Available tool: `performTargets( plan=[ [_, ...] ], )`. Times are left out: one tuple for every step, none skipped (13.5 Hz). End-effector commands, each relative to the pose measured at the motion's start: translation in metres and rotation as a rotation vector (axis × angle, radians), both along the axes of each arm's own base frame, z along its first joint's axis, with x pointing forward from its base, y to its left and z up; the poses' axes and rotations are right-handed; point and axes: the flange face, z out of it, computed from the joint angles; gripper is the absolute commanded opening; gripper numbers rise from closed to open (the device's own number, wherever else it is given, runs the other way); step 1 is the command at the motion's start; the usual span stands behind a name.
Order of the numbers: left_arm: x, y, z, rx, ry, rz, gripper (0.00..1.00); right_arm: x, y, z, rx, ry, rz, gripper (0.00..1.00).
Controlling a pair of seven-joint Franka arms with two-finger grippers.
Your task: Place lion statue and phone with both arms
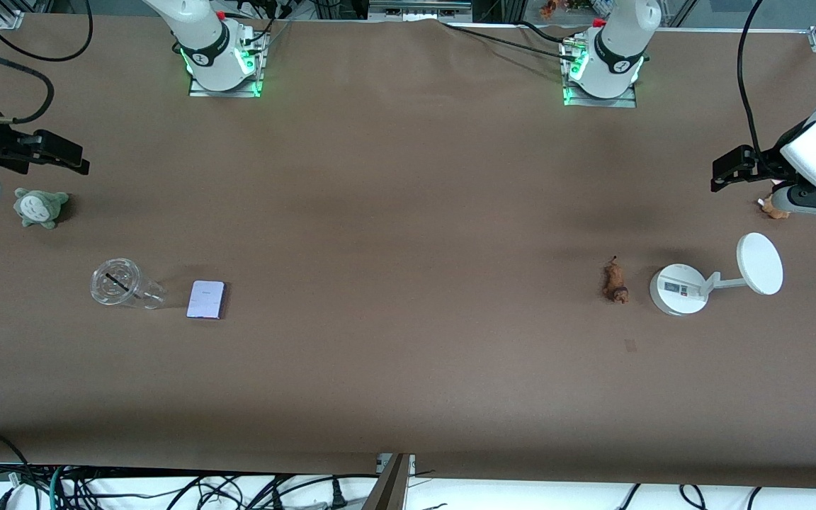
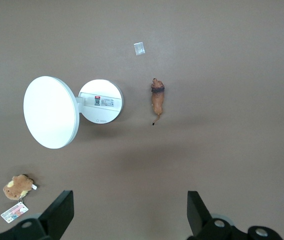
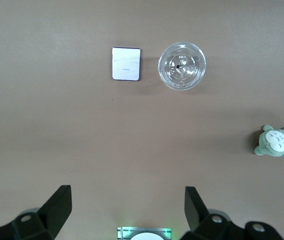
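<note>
The lion statue (image 1: 616, 282), a tiny orange-brown figurine with a dark band, lies on the table toward the left arm's end; it also shows in the left wrist view (image 2: 157, 96). The phone (image 1: 207, 299), a flat pale lavender-white rectangle, lies toward the right arm's end and shows in the right wrist view (image 3: 126, 63). My left gripper (image 1: 730, 170) (image 2: 130, 210) is open and empty, up over the table beside a brown plush. My right gripper (image 1: 61, 154) (image 3: 128, 207) is open and empty, up over the table beside a grey-green plush.
A white round-based stand (image 1: 678, 289) with a disc (image 1: 759, 263) sits beside the lion. A brown plush with a tag (image 1: 774, 207) lies under the left arm. A clear cup (image 1: 121, 285) lies beside the phone. The grey-green plush (image 1: 40, 207) sits farther from the camera than the cup.
</note>
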Motion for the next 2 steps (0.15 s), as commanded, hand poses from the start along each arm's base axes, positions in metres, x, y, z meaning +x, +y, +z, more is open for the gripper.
performTargets(
  plan=[
    [0.0019,0.0,0.006,-0.019,0.005,0.004,1.0,-0.0093,0.0001,-0.0006,-0.006,-0.016,0.014,1.0],
    [0.0019,0.0,0.006,-0.019,0.005,0.004,1.0,-0.0095,-0.0001,-0.0008,-0.008,-0.015,0.016,1.0]
  ],
)
